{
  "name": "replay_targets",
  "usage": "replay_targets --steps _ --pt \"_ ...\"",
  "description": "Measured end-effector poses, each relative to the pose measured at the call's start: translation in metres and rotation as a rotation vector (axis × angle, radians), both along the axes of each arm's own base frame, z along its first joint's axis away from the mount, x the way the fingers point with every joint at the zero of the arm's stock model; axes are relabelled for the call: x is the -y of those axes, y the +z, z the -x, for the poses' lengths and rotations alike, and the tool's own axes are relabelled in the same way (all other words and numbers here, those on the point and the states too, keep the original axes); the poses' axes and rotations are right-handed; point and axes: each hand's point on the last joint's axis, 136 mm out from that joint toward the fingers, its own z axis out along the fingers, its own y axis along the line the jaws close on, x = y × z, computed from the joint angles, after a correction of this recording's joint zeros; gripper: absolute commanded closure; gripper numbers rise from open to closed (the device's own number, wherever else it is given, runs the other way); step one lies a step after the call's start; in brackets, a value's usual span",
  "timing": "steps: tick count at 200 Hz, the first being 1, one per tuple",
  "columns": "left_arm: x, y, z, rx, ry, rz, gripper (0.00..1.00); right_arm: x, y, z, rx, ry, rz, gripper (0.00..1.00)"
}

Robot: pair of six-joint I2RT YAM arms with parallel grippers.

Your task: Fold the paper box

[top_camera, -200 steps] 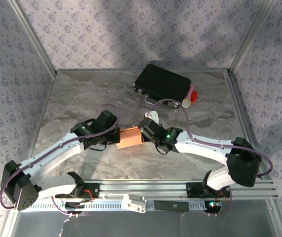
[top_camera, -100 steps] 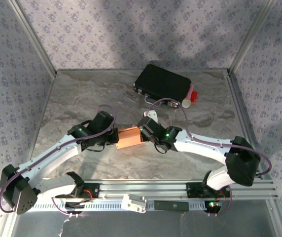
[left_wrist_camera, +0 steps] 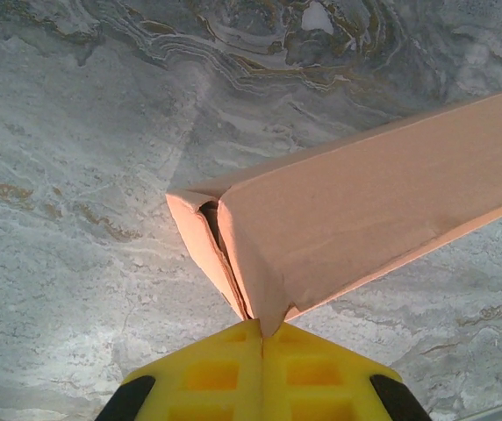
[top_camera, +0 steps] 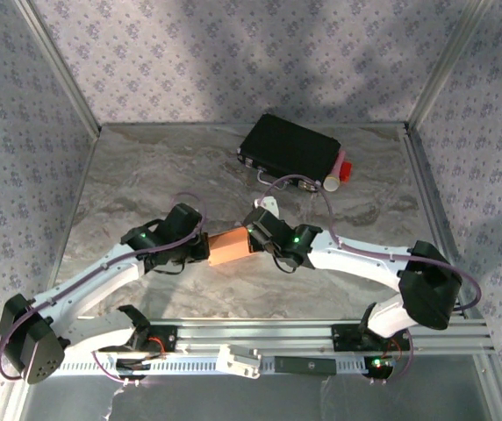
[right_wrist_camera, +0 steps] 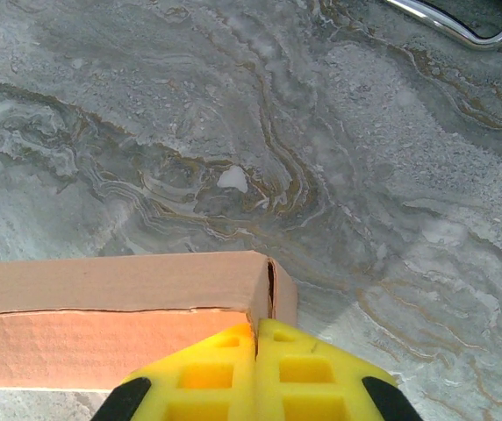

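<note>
The paper box (top_camera: 230,246) is a salmon-brown cardboard box held just above the marble table between both arms. My left gripper (top_camera: 205,248) pinches its left end. In the left wrist view the yellow pads (left_wrist_camera: 207,373) are shut on the tip of an end flap of the paper box (left_wrist_camera: 365,202), with my left gripper (left_wrist_camera: 261,329) right at that corner. My right gripper (top_camera: 255,237) holds the opposite end. In the right wrist view my right gripper (right_wrist_camera: 256,331) is shut on the end edge of the paper box (right_wrist_camera: 119,298), beside a narrow open seam.
A black hard case (top_camera: 288,149) with metal trim lies at the back of the table, a pink tube with a whitish end (top_camera: 339,173) against its right side and a red object beside the tube. Its chrome handle (right_wrist_camera: 462,26) shows in the right wrist view. Patterned walls enclose the table.
The left arm has lowered and drawn slightly back toward the near left, and the box has tilted a little with it. The right arm has barely moved.
</note>
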Motion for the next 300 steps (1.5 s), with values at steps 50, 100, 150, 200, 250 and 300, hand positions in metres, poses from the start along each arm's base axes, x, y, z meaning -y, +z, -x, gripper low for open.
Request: replay_targets --steps 50,100,150,200,250,300 --pt "-0.001 0.0 0.002 0.003 -0.002 0.003 0.98 -0.002 -0.001 0.003 0.011 0.01 0.018 1.0" --pt "0.001 0.0 0.004 0.016 -0.015 -0.015 1.0 -0.001 0.0 0.004 0.015 0.009 0.026 0.84" --pt "0.002 -0.007 0.008 0.023 -0.035 -0.086 1.0 0.001 0.014 0.013 -0.018 -0.008 -0.056 0.59" --pt "0.002 -0.007 0.008 0.043 -0.028 -0.114 1.0 0.014 0.032 0.023 -0.051 -0.065 -0.202 0.37" --pt "0.002 -0.006 0.007 0.051 -0.022 -0.125 1.0 0.033 0.04 0.035 -0.163 -0.285 -0.519 0.12" --pt "0.004 -0.006 0.006 0.051 -0.026 -0.133 1.0 0.009 0.02 0.038 -0.364 -0.432 -0.781 0.11"
